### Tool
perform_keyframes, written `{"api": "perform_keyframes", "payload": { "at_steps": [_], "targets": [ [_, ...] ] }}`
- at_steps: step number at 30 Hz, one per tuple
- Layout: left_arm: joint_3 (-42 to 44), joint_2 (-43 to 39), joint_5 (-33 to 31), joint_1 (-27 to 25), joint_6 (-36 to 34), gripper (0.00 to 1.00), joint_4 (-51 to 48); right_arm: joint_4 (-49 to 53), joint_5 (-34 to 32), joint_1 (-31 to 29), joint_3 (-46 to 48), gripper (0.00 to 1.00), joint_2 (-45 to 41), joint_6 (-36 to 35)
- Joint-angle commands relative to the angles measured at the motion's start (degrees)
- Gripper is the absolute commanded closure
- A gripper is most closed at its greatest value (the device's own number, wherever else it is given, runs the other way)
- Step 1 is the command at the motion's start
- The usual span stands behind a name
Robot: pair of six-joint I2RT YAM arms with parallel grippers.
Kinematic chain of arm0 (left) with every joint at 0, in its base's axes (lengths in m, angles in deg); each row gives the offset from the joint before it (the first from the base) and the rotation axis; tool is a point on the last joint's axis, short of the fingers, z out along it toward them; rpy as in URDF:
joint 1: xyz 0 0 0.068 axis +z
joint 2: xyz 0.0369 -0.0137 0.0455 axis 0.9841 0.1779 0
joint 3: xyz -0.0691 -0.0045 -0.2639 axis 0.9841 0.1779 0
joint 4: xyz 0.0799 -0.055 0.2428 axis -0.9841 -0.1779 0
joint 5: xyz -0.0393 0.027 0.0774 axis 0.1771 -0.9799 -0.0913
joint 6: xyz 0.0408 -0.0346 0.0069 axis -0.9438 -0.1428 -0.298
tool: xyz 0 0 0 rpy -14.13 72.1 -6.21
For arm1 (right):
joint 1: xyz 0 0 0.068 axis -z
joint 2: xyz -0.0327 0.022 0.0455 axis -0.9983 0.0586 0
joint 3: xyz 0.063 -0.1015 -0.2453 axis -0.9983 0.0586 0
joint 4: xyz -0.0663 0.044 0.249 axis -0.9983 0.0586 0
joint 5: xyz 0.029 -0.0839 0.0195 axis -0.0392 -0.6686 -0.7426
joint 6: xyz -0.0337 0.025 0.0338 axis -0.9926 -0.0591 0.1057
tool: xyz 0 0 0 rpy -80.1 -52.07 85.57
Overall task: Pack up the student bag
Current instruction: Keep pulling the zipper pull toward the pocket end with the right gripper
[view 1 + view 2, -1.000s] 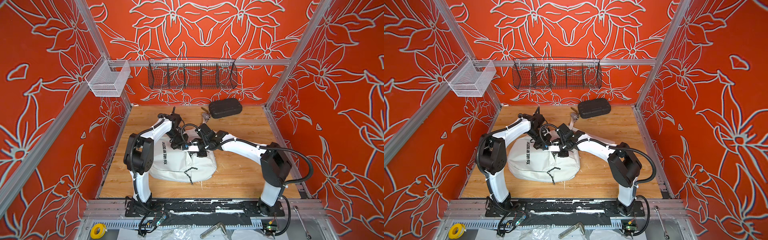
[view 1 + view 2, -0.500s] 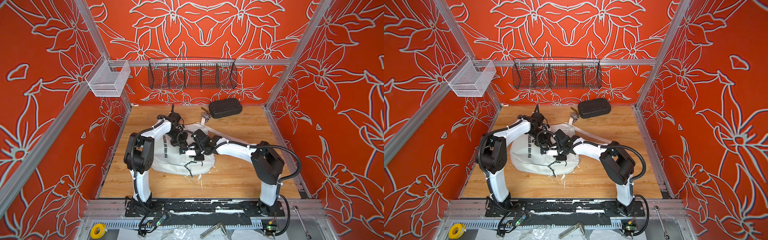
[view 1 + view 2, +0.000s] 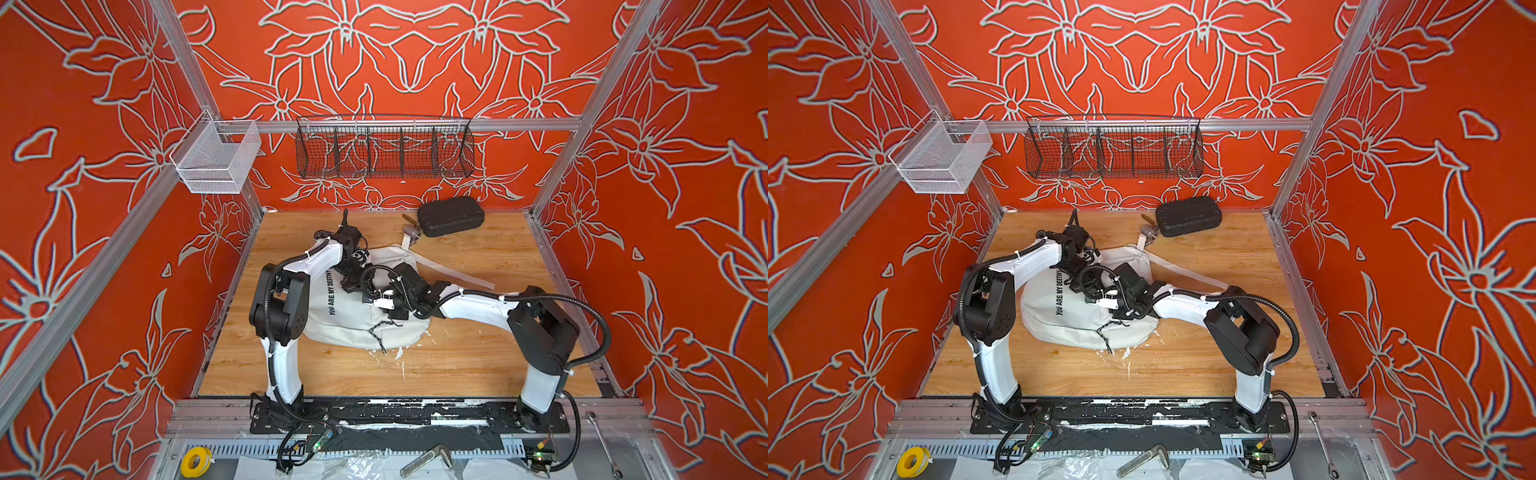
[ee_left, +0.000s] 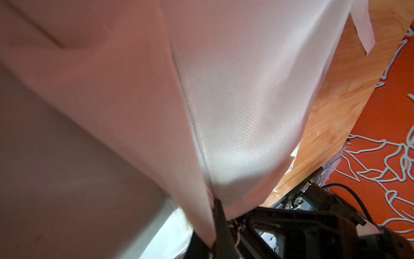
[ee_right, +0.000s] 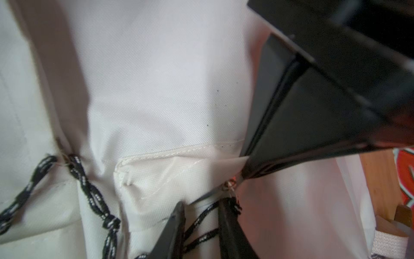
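The student bag [image 3: 353, 328] [image 3: 1059, 328], white with black lettering, lies flat on the wooden floor in both top views. My left gripper [image 3: 352, 286] [image 3: 1077, 286] reaches down onto its upper middle. In the left wrist view the left gripper [image 4: 212, 208] is shut on a fold of the bag's white fabric [image 4: 235, 101]. My right gripper [image 3: 382, 300] [image 3: 1102, 298] sits just beside it. In the right wrist view the right gripper [image 5: 201, 206] stands open, with a black zipper cord [image 5: 200, 220] running loosely between its fingers. A second knotted cord [image 5: 89, 190] lies off to the side.
A black hard case [image 3: 451, 216] [image 3: 1187, 216] lies at the back of the floor. The bag's long white strap [image 3: 453, 274] trails toward the right. A black wire basket [image 3: 384, 151] and a white mesh basket [image 3: 216, 160] hang on the frame. Bare floor [image 3: 415, 374] lies in front.
My right gripper has shifted slightly left and forward over the bag, and its jaws have parted around the cord. The left gripper stays pinched on the fabric.
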Motion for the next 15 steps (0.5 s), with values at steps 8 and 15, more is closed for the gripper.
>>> {"api": "perform_keyframes", "payload": {
  "at_steps": [8, 15],
  "targets": [
    [0.02, 0.46, 1.32, 0.29, -0.12, 1.0, 0.92, -9.68, -2.9, 0.38, 4.53, 0.74, -2.47, -1.0],
    [0.6, 0.04, 1.19, 0.28, -0.12, 1.0, 0.88, -16.83, -6.25, 0.91, 8.18, 0.73, -3.68, -1.71]
  ]
}}
